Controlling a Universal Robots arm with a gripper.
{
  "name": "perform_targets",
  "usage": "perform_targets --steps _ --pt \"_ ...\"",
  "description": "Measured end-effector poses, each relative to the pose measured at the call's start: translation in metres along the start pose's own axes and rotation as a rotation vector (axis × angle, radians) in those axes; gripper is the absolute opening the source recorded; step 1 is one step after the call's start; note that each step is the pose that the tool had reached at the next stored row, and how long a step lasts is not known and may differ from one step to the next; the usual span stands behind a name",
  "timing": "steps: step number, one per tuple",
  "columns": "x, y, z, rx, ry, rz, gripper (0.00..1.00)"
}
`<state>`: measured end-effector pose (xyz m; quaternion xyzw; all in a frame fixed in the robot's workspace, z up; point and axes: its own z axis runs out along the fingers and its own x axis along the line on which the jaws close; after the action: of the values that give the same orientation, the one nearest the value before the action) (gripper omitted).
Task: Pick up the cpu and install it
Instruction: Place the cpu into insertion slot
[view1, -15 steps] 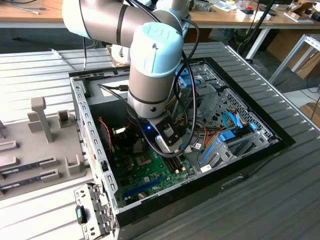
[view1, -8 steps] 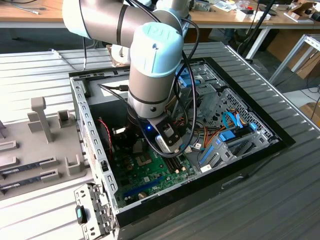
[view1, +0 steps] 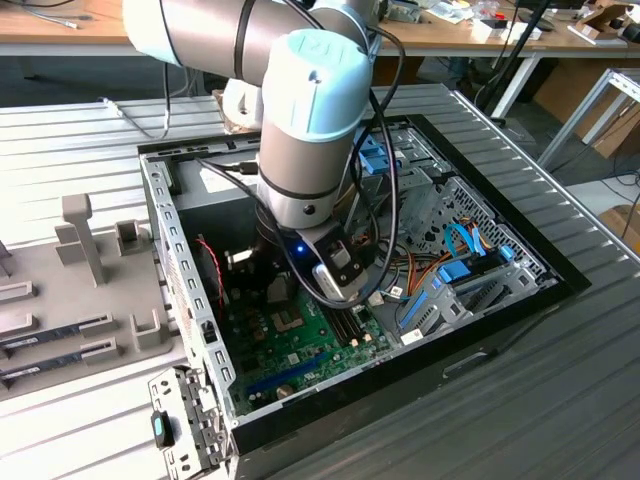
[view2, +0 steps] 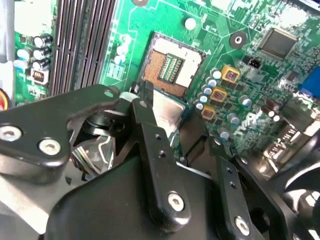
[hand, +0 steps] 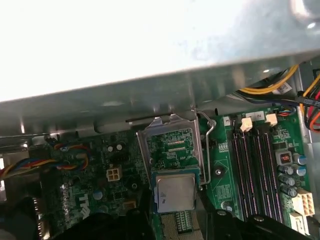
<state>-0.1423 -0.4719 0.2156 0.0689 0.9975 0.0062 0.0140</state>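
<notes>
I am watching the arm (view1: 305, 120) reaching down into the open computer case (view1: 178, 240), which is lying on its side in the middle of the ribbed metal tabletop (view1: 560, 400). The claw (view2: 169, 117) is gripping the cpu (view2: 165, 107). In both wrist views its two black fingers (view2: 150, 145) are pressing on opposite edges of the chip, and the silver top and thin green rim are facing the cameras.

The claw is holding the cpu level at one edge of the open socket (view2: 172, 67), near the middle of the green motherboard (view2: 200, 30). Most of the socket's gold contact field is lying uncovered beside the chip, so the cpu is not sitting in place. I cannot tell whether it is touching the socket frame.

In the first wrist view the metal load plate (hand: 172, 145) is standing open on the far side of the chip, with its wire lever (hand: 210, 131) raised beside it. Black memory slots (hand: 255, 170) are running in parallel alongside the socket.

Inside the case, toward the exterior view's right, blue and orange cables (view1: 452, 245) are curling over the drive bays. Along the tabletop's edge at the exterior view's left, a grey holder tray (view1: 110, 290) is carrying long dark memory sticks (view1: 55, 335), well apart from the claw.
</notes>
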Motion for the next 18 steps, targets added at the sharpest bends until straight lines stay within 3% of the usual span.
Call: perform_targets --steps 3,4,6,8,12,17,18 --pt "-0.0003 -0.0022 -0.0001 0.0025 -0.0003 0.000 0.45" --pt "-0.0004 -0.0023 -0.0001 0.0134 -0.0018 0.000 0.45" --pt "-0.0004 -0.0024 -0.0001 0.0527 -0.0071 -0.003 0.45" --pt "-0.0009 -0.0023 0.0003 0.0846 -0.0110 -0.008 0.45" --pt "-0.0009 -0.0024 0.0010 0.0847 -0.0131 -0.084 0.45" --pt "-0.0012 -0.0051 0.0013 0.0901 -0.0138 -0.086 0.45" --pt "-0.0014 -0.0053 0.0019 0.1062 -0.0151 -0.086 0.45"
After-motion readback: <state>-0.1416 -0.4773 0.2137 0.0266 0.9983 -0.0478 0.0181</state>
